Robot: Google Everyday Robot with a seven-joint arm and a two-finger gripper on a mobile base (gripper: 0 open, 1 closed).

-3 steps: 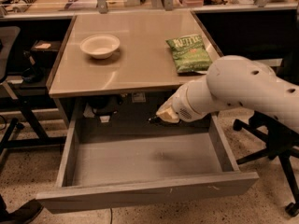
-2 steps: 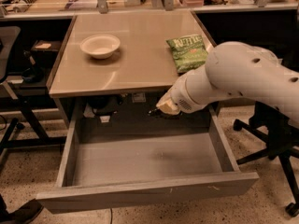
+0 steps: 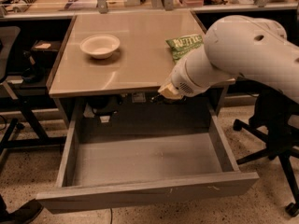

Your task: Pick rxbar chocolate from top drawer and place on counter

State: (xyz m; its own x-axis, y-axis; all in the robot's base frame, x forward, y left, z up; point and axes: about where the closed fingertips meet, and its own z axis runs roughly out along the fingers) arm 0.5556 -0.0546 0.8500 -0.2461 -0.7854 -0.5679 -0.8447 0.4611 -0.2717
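Beige-grey and glossy, the counter [image 3: 135, 66] is carrying a white bowl [image 3: 99, 45] toward its back left and a green chip bag [image 3: 183, 45] by its right edge. Below the counter's front edge the grey metal top drawer [image 3: 149, 191] is standing pulled out. The white arm [image 3: 243, 55] is reaching in from the counter's right side, crossing its front right corner. The gripper [image 3: 163, 94] is hanging level with the counter's front edge, above the back of the drawer. How the gripper is set, and whether it is holding anything, cannot be told. A small dark shape [image 3: 155, 98] is showing at its tip; whether that is the rxbar chocolate cannot be told. A black office chair [image 3: 275, 139] is standing right of the counter.
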